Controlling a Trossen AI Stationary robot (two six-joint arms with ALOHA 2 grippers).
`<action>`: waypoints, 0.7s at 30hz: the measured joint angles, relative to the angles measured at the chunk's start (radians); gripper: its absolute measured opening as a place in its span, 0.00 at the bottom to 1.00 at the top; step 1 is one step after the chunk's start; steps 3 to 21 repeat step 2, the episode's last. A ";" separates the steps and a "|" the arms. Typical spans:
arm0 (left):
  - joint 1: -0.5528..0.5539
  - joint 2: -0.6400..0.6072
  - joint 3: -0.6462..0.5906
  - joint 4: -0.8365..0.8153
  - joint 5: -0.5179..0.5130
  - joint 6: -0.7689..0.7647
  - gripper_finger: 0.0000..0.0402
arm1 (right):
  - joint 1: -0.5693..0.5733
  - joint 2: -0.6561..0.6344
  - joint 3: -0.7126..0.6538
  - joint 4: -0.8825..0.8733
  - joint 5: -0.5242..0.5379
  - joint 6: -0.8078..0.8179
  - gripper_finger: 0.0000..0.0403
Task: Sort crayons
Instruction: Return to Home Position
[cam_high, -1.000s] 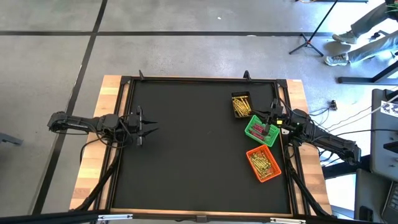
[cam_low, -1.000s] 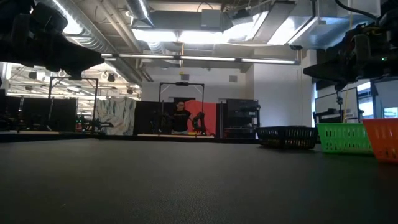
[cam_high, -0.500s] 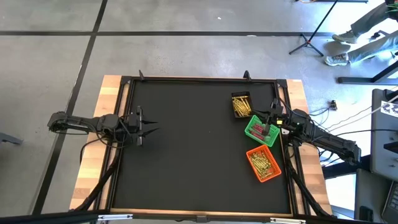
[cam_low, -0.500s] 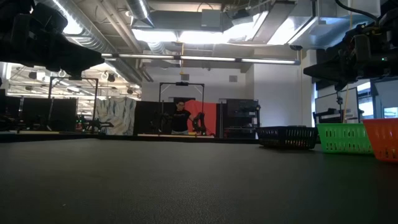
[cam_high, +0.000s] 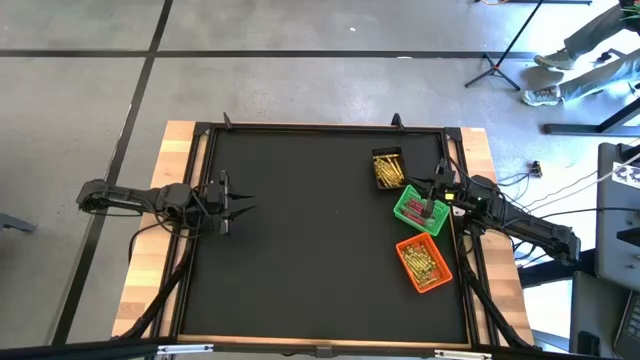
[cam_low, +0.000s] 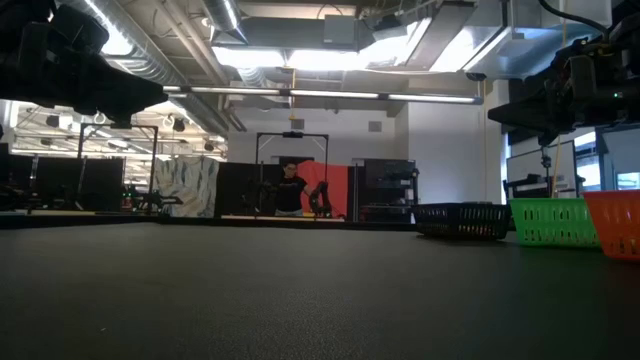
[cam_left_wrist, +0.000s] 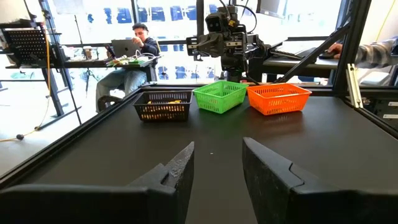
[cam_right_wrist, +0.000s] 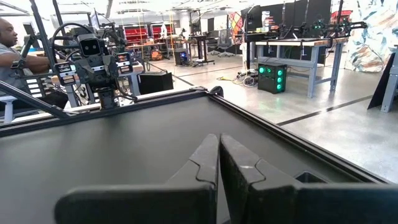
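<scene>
- Two grippers are idling: my right gripper (cam_right_wrist: 218, 140), fingers pressed together on nothing, is hanging over the green basket (cam_high: 400, 210); my left gripper (cam_left_wrist: 217, 143), fingers spread, is hovering well apart, across the black mat (cam_high: 310, 250).
- Crayons (cam_high: 387, 172) are lying in the black basket (cam_high: 378, 158), the green one and the orange basket (cam_high: 403, 248).
- Pulling back low, I judge, I am risking a snag on the green rim, tipping sorted crayons out.
</scene>
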 joint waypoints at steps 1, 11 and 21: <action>0.000 0.000 0.000 0.000 0.000 0.000 0.30 | 0.000 0.000 0.000 0.000 0.000 0.000 0.04; 0.000 0.000 0.000 0.000 0.000 0.000 0.30 | 0.000 0.000 0.000 0.000 0.000 0.000 0.04; 0.000 0.000 0.000 0.000 0.000 0.000 0.30 | 0.000 0.000 0.000 0.000 0.000 0.000 0.04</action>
